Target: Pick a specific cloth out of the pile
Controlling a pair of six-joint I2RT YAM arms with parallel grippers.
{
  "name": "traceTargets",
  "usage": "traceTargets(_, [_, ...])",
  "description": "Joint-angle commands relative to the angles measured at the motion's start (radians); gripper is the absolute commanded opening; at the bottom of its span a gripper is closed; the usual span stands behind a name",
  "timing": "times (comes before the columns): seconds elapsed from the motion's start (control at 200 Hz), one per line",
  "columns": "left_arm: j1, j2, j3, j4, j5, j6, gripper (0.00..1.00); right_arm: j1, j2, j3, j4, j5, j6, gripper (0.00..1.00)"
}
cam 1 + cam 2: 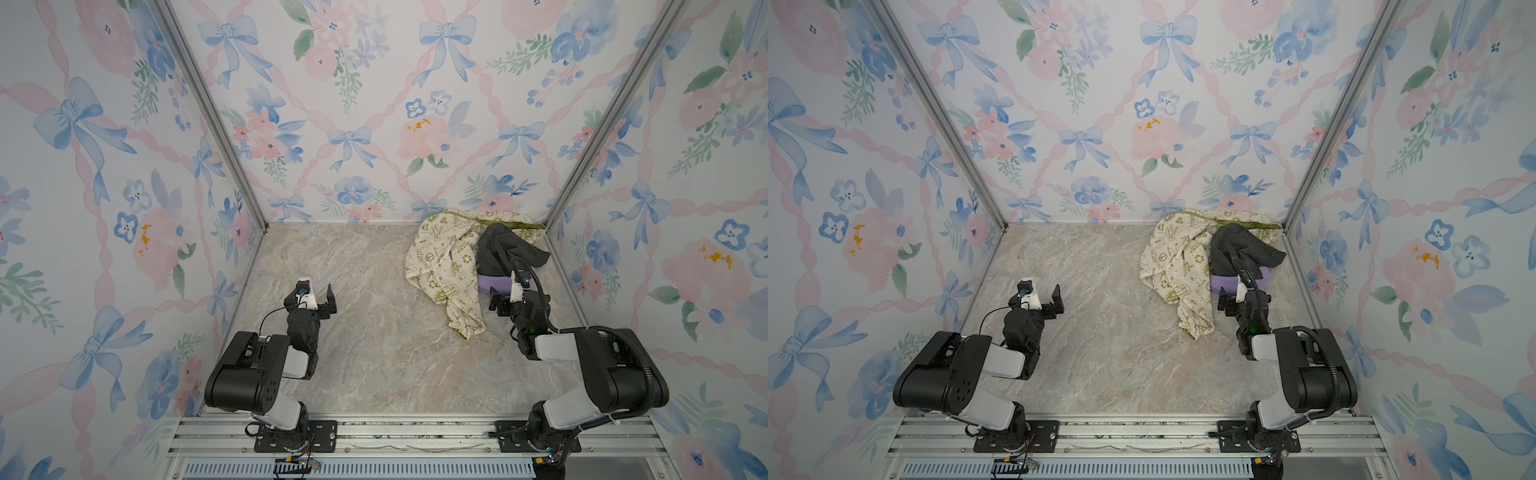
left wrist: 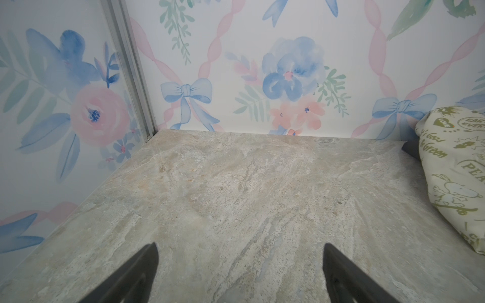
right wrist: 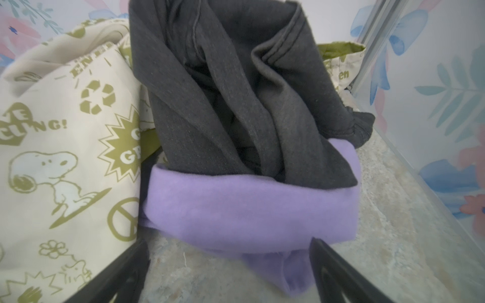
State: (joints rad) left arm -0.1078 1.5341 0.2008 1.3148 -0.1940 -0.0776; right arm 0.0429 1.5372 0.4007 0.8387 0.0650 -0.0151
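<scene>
Right pincer (image 3: 228,246), jaws apart, is bracketing the lavender cloth (image 3: 249,207), while the dark grey cloth (image 3: 223,105) overlying it at 12 o'clock is likely risking being dragged along.

Black arms (image 1: 249,374), white covers (image 1: 555,347), ribbed black cable (image 1: 540,286).

Marbled tabletop (image 1: 374,340) bears the pile (image 1: 440,266) at its far-right corner.

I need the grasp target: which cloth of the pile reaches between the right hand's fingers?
The purple cloth, plain, under the grey cloth; the printed cream cloth lies outside the right hand.
</scene>
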Motion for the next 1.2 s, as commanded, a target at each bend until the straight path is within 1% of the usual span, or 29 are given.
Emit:
traceTargets(0.0, [0.005, -0.012, 0.002, -0.005, -0.011, 0.018, 0.98, 0.009, -0.068, 0.105, -0.205, 0.044, 0.01, 0.97])
traceTargets(0.06, [0.005, -0.034, -0.003, -0.011, -0.026, 0.01, 0.98, 0.011, -0.095, 0.131, -0.267, 0.044, 0.008, 0.97])
traceTargets(0.19, [0.004, -0.121, 0.002, -0.091, -0.077, -0.004, 0.98, 0.015, -0.158, 0.123, -0.292, 0.044, 0.001, 0.97])
traceTargets(0.25, [0.005, -0.171, 0.019, -0.159, -0.107, -0.013, 0.98, 0.022, -0.197, 0.132, -0.326, 0.044, -0.018, 0.97])
traceTargets(0.35, [0.004, -0.25, 0.079, -0.328, -0.143, -0.041, 0.98, 0.031, -0.261, 0.175, -0.415, 0.048, -0.05, 0.97])
traceTargets(0.515, [0.003, -0.357, 0.195, -0.568, -0.091, -0.018, 0.98, 0.032, -0.373, 0.308, -0.636, 0.049, -0.074, 0.97])
traceTargets(0.605, [0.004, -0.401, 0.247, -0.65, -0.07, -0.019, 0.98, 0.031, -0.427, 0.378, -0.724, 0.05, -0.072, 0.97])
traceTargets(0.72, [0.004, -0.434, 0.313, -0.733, -0.003, -0.018, 0.98, 0.026, -0.463, 0.496, -0.862, 0.05, -0.058, 0.97])
traceTargets(0.83, [0.003, -0.438, 0.369, -0.787, 0.057, -0.033, 0.98, 0.009, -0.457, 0.613, -1.015, 0.032, 0.004, 0.97])
traceTargets(0.955, [-0.009, -0.433, 0.421, -0.84, 0.091, -0.044, 0.98, -0.007, -0.432, 0.732, -1.194, 0.035, 0.052, 0.97])
traceTargets(0.995, [-0.016, -0.433, 0.433, -0.854, 0.094, -0.045, 0.98, -0.019, -0.426, 0.746, -1.214, 0.033, 0.077, 0.97])
traceTargets(1.08, [-0.033, -0.433, 0.452, -0.871, 0.114, -0.053, 0.98, -0.059, -0.419, 0.74, -1.224, -0.045, 0.141, 0.97])
traceTargets(1.195, [-0.061, -0.431, 0.472, -0.887, 0.168, -0.077, 0.98, -0.135, -0.415, 0.693, -1.191, -0.129, 0.335, 0.97])
